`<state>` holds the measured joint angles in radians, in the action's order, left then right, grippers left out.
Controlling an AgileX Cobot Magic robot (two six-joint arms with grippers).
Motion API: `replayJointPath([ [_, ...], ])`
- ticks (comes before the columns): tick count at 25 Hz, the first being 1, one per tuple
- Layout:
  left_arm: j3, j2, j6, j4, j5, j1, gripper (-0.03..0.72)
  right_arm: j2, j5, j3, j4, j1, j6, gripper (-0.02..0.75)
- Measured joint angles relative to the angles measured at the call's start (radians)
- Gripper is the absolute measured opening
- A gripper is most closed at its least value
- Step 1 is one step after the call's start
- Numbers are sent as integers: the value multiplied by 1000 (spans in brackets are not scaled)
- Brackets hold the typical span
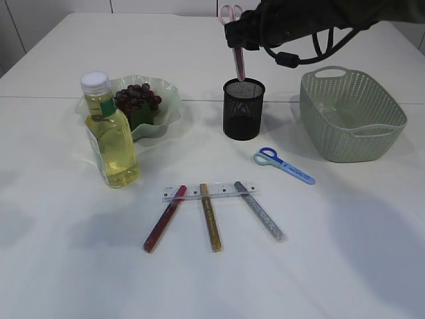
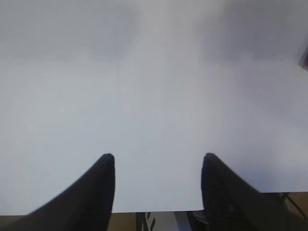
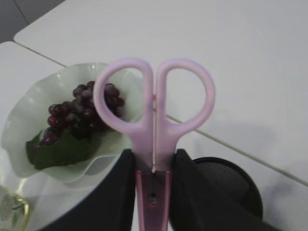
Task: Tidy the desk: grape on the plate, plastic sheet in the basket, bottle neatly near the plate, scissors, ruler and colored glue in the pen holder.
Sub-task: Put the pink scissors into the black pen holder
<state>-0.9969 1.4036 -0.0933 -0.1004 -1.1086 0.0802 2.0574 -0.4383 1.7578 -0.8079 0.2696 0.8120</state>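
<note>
My right gripper (image 3: pixel 154 155) is shut on pink scissors (image 3: pixel 154 96), handles up. In the exterior view the pink scissors (image 1: pixel 238 61) hang blade-down, their tip at the mouth of the black mesh pen holder (image 1: pixel 243 109). Blue scissors (image 1: pixel 284 166) lie flat to the holder's right. A clear ruler (image 1: pixel 210 191) lies across the tops of three glue pens: red (image 1: pixel 163 219), gold (image 1: pixel 211 218) and silver (image 1: pixel 261 212). Grapes (image 1: pixel 137 98) sit on the pale green plate (image 1: pixel 169 100), on a dark green piece. The bottle (image 1: pixel 110 136) stands beside the plate. My left gripper (image 2: pixel 158 156) is open over bare table.
The green basket (image 1: pixel 350 114) stands at the right, with nothing showing inside it. The left wrist view shows the table's near edge just behind the fingers. A seam runs across the table behind the plate and pen holder.
</note>
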Motion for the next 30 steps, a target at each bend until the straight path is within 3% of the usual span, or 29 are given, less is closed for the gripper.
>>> replayJointPath([
  [10, 0, 0, 0, 0, 0, 0, 415, 121, 215, 34, -17, -4, 64, 190],
  [19, 0, 0, 0, 0, 0, 0, 415, 181, 225, 36, -29, -4, 79, 195],
  [22, 0, 0, 0, 0, 0, 0, 415, 181, 227, 36, -33, -4, 79, 233],
  [27, 0, 0, 0, 0, 0, 0, 415, 181, 232, 36, -46, -4, 79, 380],
  [30, 0, 0, 0, 0, 0, 0, 415, 181, 224, 36, -74, -4, 79, 409],
])
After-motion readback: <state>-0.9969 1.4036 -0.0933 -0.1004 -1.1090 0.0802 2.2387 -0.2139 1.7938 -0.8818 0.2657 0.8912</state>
